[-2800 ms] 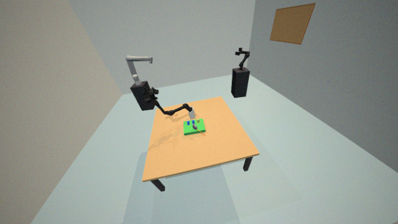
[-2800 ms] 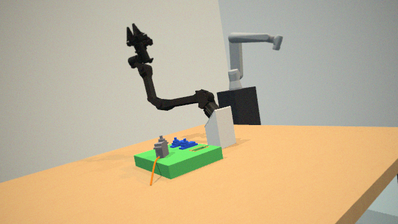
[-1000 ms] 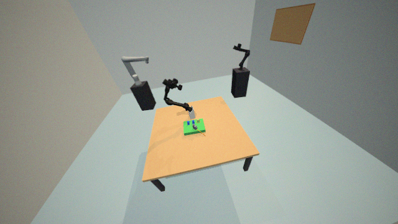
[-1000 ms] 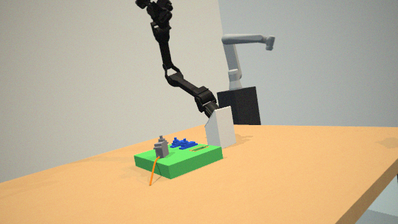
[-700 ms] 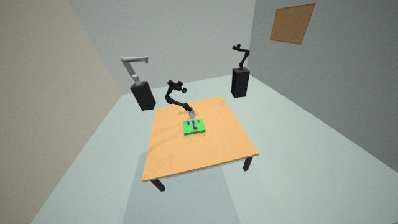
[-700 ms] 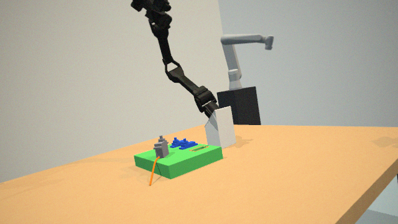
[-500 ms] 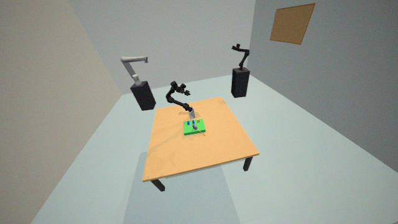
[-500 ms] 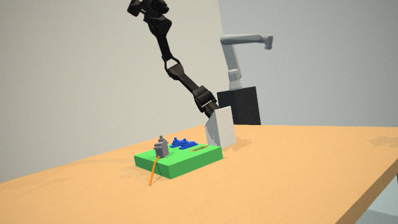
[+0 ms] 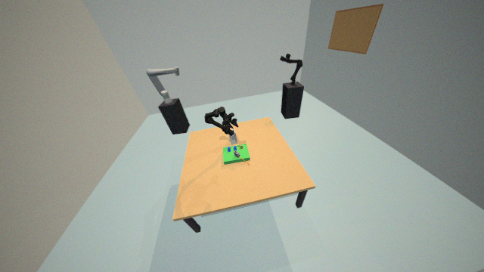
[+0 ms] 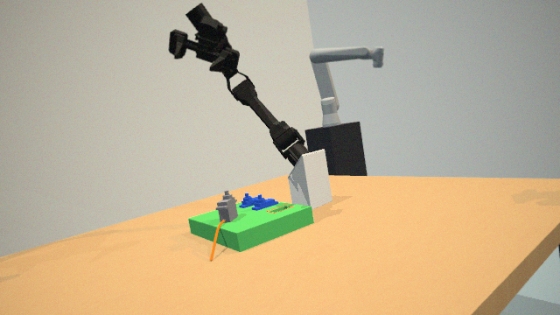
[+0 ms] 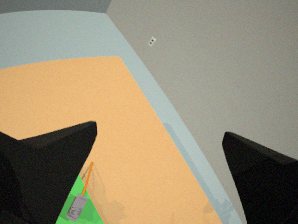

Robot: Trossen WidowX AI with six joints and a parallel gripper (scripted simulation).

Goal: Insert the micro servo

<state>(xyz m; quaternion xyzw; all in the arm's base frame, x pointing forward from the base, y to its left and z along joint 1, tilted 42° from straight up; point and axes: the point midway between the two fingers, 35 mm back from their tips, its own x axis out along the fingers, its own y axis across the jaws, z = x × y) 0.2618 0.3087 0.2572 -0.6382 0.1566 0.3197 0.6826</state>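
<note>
The loose grey micro servo stands upright on top of the green deck, near one edge, with its shaft end up. Its orange cable hangs over that edge toward the table. The marked pocket is empty, outlined in orange, on the deck's side near the arm base. My gripper is open and empty, high above the deck and well apart from the servo. The pocket is not visible in the wrist view.
Two blue servos, one beside the other, sit in the deck in a row with the pocket. The arm's pale base block stands just behind the deck. Two other arms stand on dark pedestals beyond the table.
</note>
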